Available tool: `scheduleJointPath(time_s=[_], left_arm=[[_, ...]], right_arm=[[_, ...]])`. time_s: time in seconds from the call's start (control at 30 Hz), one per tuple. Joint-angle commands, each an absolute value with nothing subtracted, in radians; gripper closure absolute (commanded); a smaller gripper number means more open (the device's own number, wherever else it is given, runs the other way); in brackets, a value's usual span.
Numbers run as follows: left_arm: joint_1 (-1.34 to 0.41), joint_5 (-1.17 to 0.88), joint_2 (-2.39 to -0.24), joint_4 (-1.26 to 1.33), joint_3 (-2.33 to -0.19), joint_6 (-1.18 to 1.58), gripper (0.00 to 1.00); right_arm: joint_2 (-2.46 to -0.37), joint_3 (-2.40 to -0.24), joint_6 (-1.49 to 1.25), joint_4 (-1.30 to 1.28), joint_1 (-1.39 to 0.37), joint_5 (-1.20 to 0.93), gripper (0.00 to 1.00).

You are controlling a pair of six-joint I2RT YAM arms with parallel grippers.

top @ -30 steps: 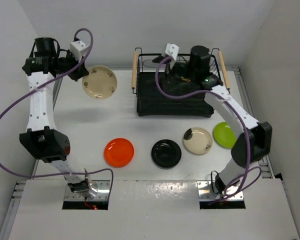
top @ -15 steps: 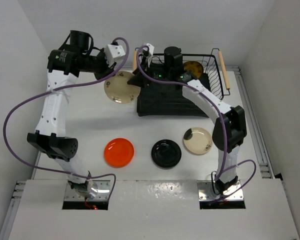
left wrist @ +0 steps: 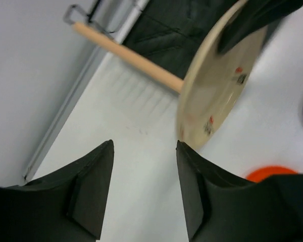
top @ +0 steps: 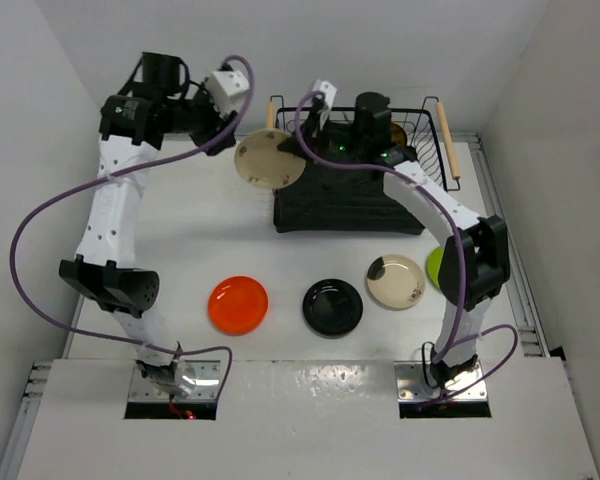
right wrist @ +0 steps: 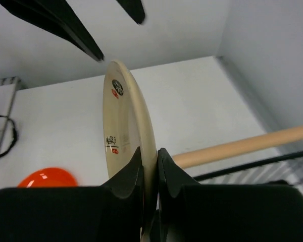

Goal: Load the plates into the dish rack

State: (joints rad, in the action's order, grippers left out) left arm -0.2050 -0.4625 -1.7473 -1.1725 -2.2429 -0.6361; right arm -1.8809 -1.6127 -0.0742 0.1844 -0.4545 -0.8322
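Cream floral plate hangs on edge above the table, at the left end of the dish rack, which stands at the far edge. The right gripper is clamped on the plate's rim, one finger on each face. The left gripper stands with its fingers spread and nothing between them, its tips just short of the plate.

The top view shows the whole layout but hides the grip behind arm and plate. The right wrist view shows the pinch on the rim, the plate edge-on with small printed marks, and the other gripper's dark tips above it, apart from the plate. The left wrist view shows the plate's decorated face, with the rack's left wooden handle behind it.

Six plates in all. One is held. A yellow-brown plate is in the far right part of the rack, partly hidden by the right arm. Four lie flat in a row across the table nearer its near edge: the orange plate, the black plate, the beige plate with its dark patch, and the lime green plate, mostly hidden by the right arm. There is one rack, with two wooden handles.

The table is white and matte, enclosed by pale grey walls on three sides.
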Motion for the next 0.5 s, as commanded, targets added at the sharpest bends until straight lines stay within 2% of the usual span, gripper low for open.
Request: scheduleJointPath(time_s=[0.0, 0.1, 0.23, 0.33, 0.47], left_arm=[[-0.105, -0.471, -1.733, -1.031, -2.303, -0.462, 0.42], [-0.008, -0.527, -1.746, -0.980, -2.277, -0.359, 0.35], [0.087, -0.571, -1.746, -0.948, -2.125, -0.316, 0.35], [0.120, -0.561, -1.726, -0.910, -1.923, -0.336, 0.35], [0.130, -0.523, -1.726, -0.824, -1.688, -0.356, 0.38]], right_arm=[[-1.799, -1.706, -0.029, 0.353, -0.367, -0.804, 1.00], [-1.798, -1.758, -0.043, 0.418, -0.238, -0.811, 1.00], [-1.827, -1.764, 0.023, 0.425, -0.134, -0.867, 1.00], [-1.907, -1.822, 0.078, 0.332, -0.034, -0.913, 1.00], [-1.985, -1.833, 0.340, 0.217, 0.052, -0.956, 1.00]])
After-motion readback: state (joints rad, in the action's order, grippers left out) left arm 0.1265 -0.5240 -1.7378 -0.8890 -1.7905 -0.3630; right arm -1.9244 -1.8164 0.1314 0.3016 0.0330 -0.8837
